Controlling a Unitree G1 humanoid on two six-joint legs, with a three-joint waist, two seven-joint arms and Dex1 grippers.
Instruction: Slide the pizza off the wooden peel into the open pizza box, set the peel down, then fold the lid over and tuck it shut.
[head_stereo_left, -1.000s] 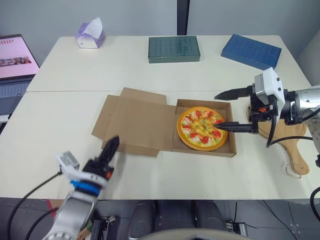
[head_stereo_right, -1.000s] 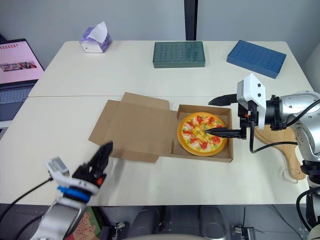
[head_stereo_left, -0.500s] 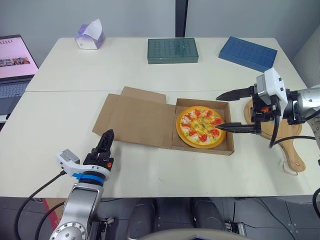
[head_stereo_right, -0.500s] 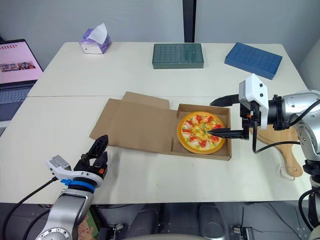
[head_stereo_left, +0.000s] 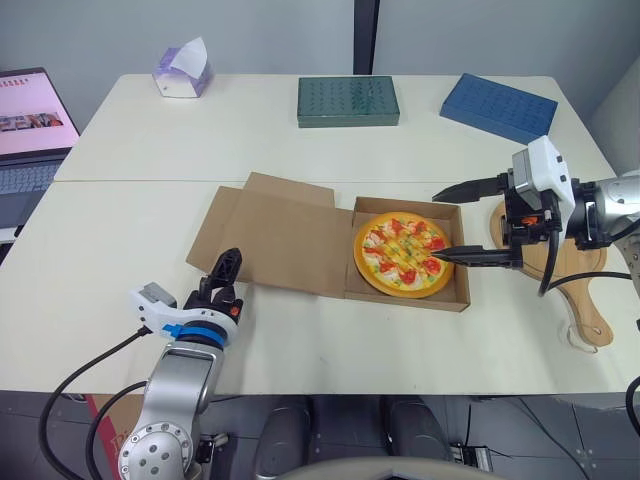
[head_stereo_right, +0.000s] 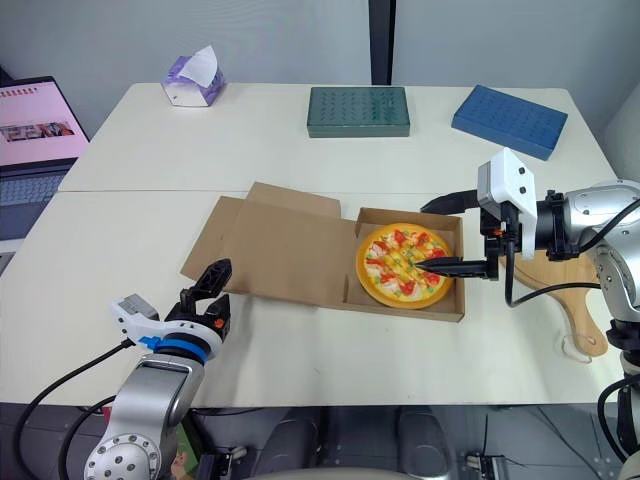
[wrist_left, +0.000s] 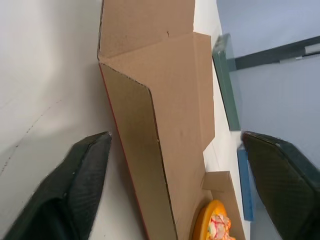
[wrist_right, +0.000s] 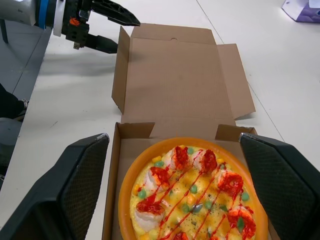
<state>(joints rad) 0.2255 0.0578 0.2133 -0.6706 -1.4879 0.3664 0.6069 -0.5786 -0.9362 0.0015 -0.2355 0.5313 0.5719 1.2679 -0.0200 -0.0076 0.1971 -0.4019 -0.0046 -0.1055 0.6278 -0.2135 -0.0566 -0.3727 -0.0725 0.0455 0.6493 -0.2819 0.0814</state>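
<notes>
Left gripper (head_stereo_left: 226, 268) advanced to lid (head_stereo_left: 285, 238) edge, jaws open; right gripper (head_stereo_left: 438, 224) unmoved over pizza (head_stereo_left: 398, 257), jaws open

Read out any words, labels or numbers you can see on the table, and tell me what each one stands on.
Nothing here can be read.
Laptop screen: a pink page with lines of writing, too small and blurred to read.
Tissue box: purple pattern, no legible words.
Pizza box: plain cardboard, no print visible.
Green box and blue box: dotted tops, no text.
</notes>
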